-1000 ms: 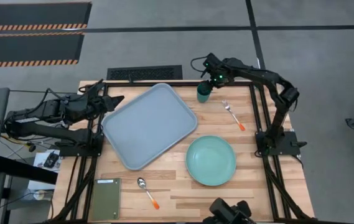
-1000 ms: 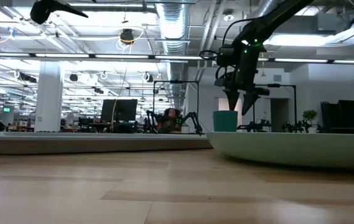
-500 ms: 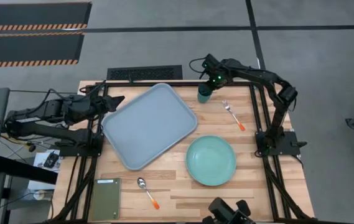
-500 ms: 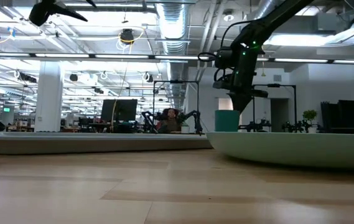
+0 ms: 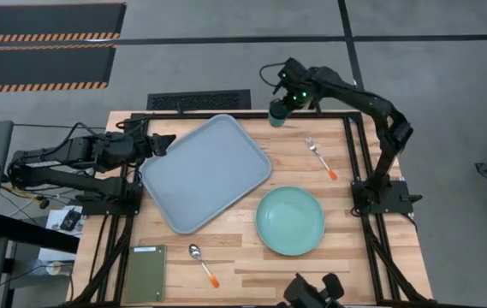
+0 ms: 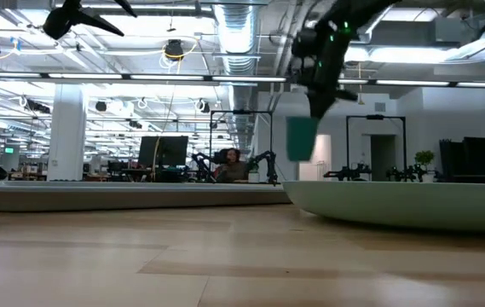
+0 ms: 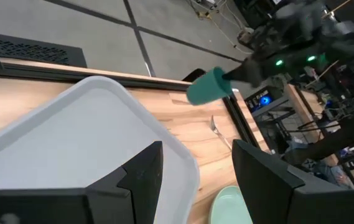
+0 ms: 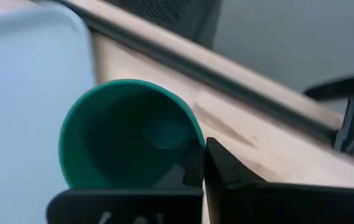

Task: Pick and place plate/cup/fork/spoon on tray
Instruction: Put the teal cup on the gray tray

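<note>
The dark green cup (image 5: 277,112) hangs above the table's far edge, just right of the tray's far corner, with my right gripper (image 5: 283,103) shut on it. In the low view the cup (image 6: 301,138) is well clear of the wood. The grey-blue tray (image 5: 204,171) lies flat at centre left. The mint plate (image 5: 290,221) rests to the right of the tray. The fork (image 5: 320,156) lies beyond the plate, and the spoon (image 5: 202,262) lies near the front edge. My left gripper (image 5: 162,141) hovers open over the tray's left corner. My right gripper holds the cup by its rim (image 8: 192,140), one finger inside the wall and one finger (image 8: 226,171) outside it. The fingers come slanting down from the table's right. The cup is lifted clear and hangs tilted below the fingers.
A small dark olive rectangle (image 5: 145,274) lies at the front left corner. A black metal frame (image 5: 346,145) runs along the table's edges. Bare wood shows between the tray and the fork.
My right gripper has shut on the cup's rim and risen, moving a little toward the far edge. The cup, which stood on the table by the tray's far corner, is now lifted clear and tilted.
</note>
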You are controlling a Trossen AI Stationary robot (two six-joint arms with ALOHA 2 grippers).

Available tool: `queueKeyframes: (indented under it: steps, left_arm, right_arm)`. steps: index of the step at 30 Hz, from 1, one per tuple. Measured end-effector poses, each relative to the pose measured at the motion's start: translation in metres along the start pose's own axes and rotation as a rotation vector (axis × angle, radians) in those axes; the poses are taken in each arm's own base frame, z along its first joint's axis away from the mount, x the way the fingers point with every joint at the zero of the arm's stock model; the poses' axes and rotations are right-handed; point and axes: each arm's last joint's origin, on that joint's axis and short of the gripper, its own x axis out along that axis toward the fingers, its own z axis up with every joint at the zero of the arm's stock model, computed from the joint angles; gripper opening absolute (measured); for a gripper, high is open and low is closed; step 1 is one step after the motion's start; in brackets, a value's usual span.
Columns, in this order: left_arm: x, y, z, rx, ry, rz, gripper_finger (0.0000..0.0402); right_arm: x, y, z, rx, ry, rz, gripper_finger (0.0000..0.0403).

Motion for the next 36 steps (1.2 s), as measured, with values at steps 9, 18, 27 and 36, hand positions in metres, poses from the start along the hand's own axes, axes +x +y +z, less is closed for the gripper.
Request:
queueKeyframes:
  steps: [9, 18, 27, 36]
  left_arm:
    - [-0.001, 0.001, 0.0, 0.002, 0.012, -0.001, 0.018]
    - [-0.001, 0.002, -0.002, 0.0, 0.044, 0.0, 0.018]
    - [-0.001, 0.002, -0.002, 0.003, 0.054, -0.002, 0.018]
    - [-0.001, 0.004, -0.003, 0.011, 0.062, 0.012, 0.018]
  right_arm:
    - [-0.039, 0.054, 0.006, -0.097, -0.149, 0.136, 0.0003]
    - [0.0, 0.102, 0.01, -0.153, -0.067, 0.186, 0.0003]
    - [0.044, 0.136, 0.032, -0.195, -0.02, 0.181, 0.0003]
    - [0.096, 0.13, 0.039, -0.145, 0.027, 0.213, 0.0003]
